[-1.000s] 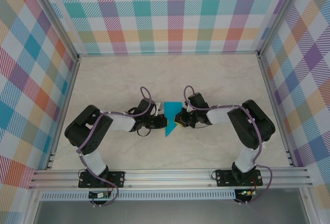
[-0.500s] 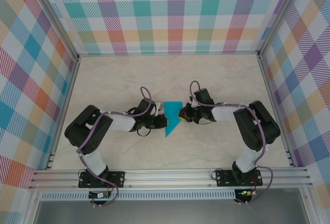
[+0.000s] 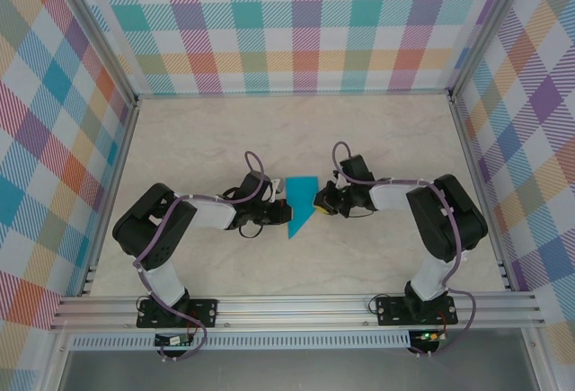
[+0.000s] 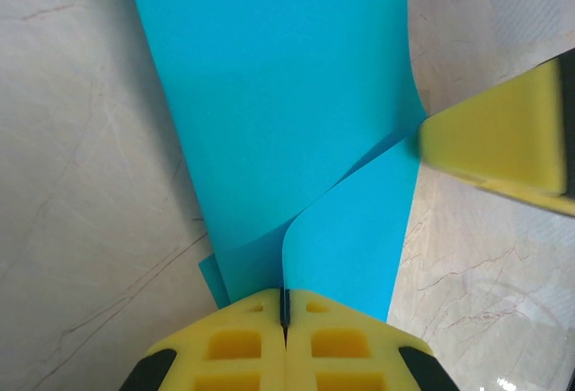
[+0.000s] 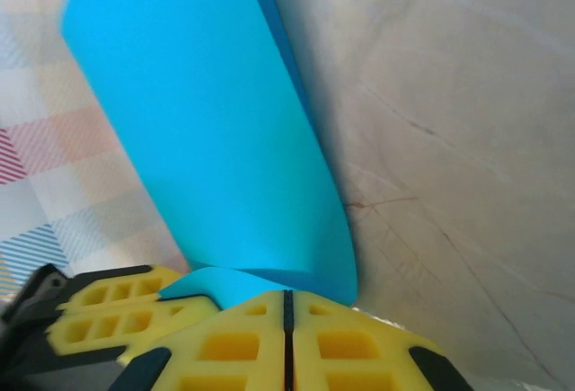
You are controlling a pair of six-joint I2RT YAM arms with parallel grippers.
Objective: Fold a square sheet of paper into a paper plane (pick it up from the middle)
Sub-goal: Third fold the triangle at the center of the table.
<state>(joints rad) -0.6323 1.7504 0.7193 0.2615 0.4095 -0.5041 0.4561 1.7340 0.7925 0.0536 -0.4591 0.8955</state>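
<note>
The teal square sheet of paper (image 3: 301, 202), folded into a narrower shape that tapers toward the near end, sits at mid-table between both arms. My left gripper (image 3: 287, 215) is shut on its left near edge; in the left wrist view the yellow fingertips (image 4: 260, 319) pinch a curling layer of the sheet (image 4: 278, 94). On the opposite edge my right gripper (image 3: 316, 200) is shut; its pads (image 5: 323, 324) hold a bent-over flap of the sheet (image 5: 207, 139). The right finger (image 4: 499, 144) shows in the left wrist view, and the left fingers (image 5: 99, 315) in the right wrist view.
The pale marbled table (image 3: 377, 130) stretches out around the paper. Checked fabric walls (image 3: 296, 31) close off the back and both sides. An aluminium rail (image 3: 296, 306) carrying both arm bases runs along the near edge.
My right gripper has shifted slightly up and to the right along the paper's right edge, and the forearm has swung with it. The left gripper has stayed put, still shut.
</note>
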